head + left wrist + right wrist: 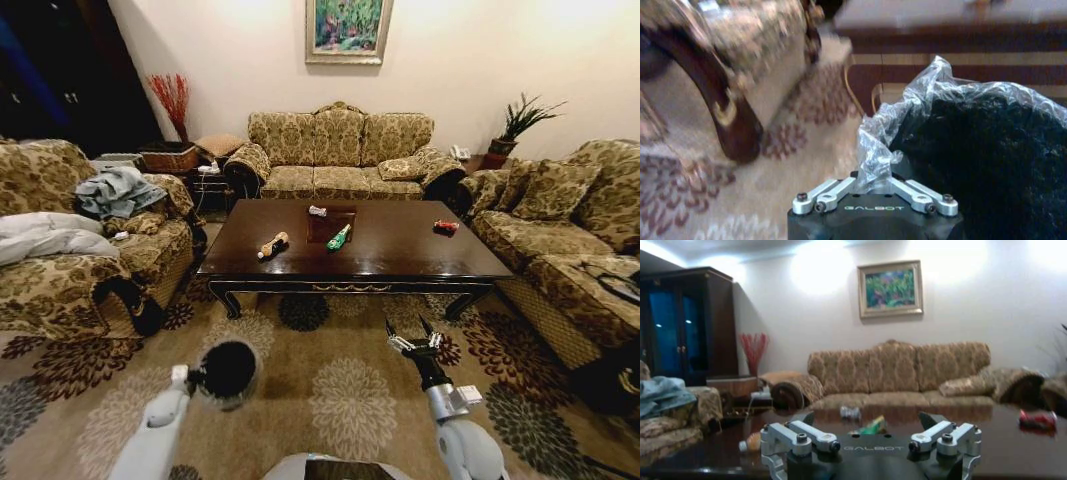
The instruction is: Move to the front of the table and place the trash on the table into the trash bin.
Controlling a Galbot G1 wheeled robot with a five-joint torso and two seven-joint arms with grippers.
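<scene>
Warm indoor light, overhead glare blooming on the wall (pixel 820 270) in right wrist view, soft reflections on the glossy table (pixel 400 255), head view bowed and darker at edges, left wrist view motion-blurred, sofa (pixel 900 370) slightly soft.

Your left arm reaches forward low on the left side of the head view, its pale forearm angled up and inward. Your left gripper (pixel 873 187) is clamped on the crinkled plastic liner at the rim of the trash bin (pixel 228 370), which hangs from it out in front of you. Your right arm rises on the other side, wrist pointing ahead at about the same height. Your right gripper (pixel 414 333) holds nothing, its two fingers (pixel 931 420) spread wide apart and aimed forward.
</scene>
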